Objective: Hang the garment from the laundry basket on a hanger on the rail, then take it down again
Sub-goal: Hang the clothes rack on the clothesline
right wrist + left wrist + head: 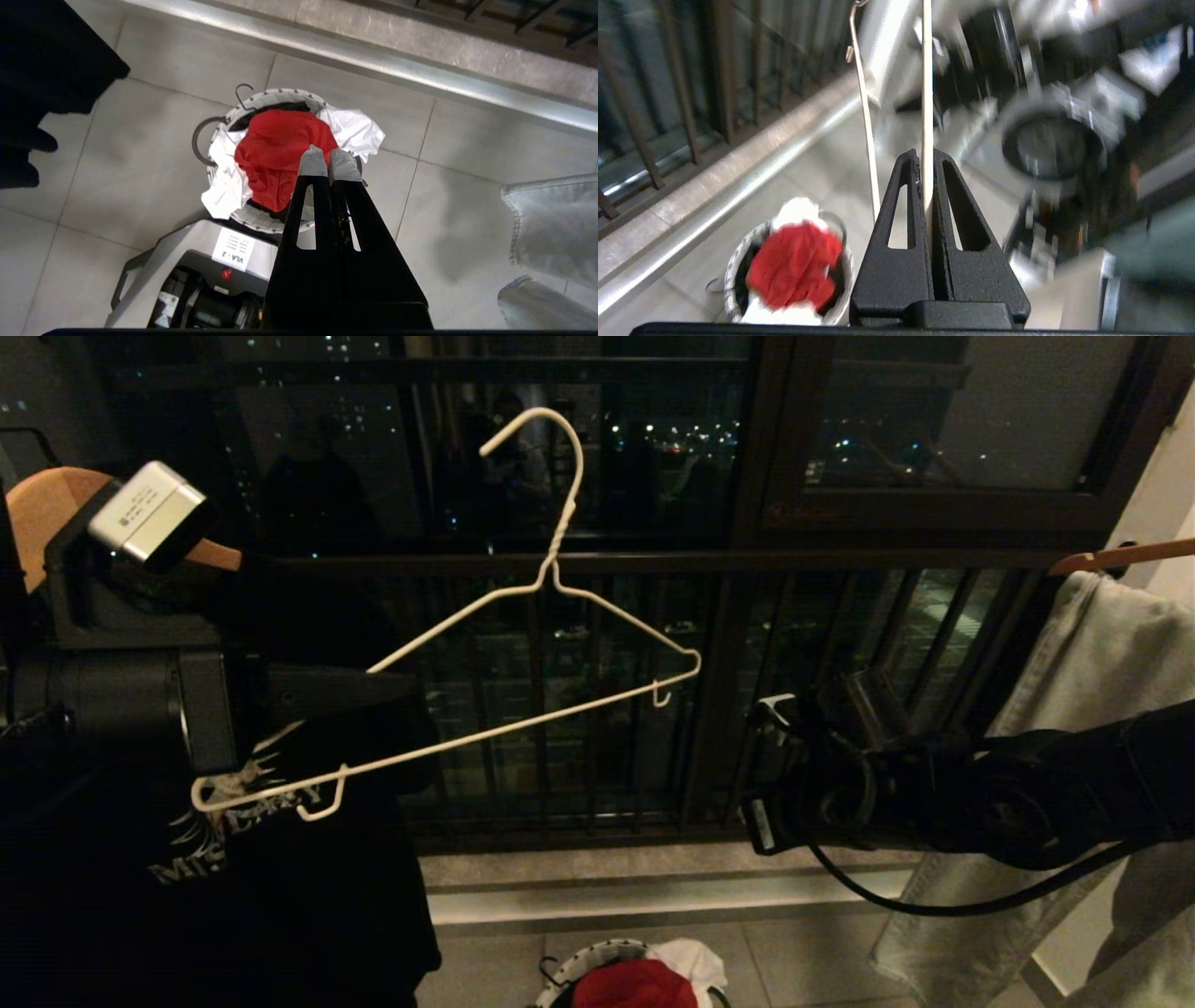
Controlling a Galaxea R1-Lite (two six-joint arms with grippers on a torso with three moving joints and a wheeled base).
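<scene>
The hanger (551, 583), thin white wire, is tilted in the air before the dark window, hook uppermost. My left gripper (401, 686) is shut on its sloping arm near the low left end; in the left wrist view the wire (927, 93) runs out between the closed fingers (906, 186). The garment (280, 144) lies crumpled and red on top of the laundry basket (280, 95) on the floor tiles, also seen as garment (635, 985) and garment (794, 266). My right gripper (329, 161) hangs well above it, shut and empty. The rail is out of view.
A black printed T-shirt (233, 877) hangs at the left behind the left arm. A pale garment (1074, 709) hangs from a wooden hanger (1120, 557) at the right, behind my right arm (1027, 793). Balcony bars (560, 728) and a floor sill (653, 896) lie ahead. White cloth (355, 128) shares the basket.
</scene>
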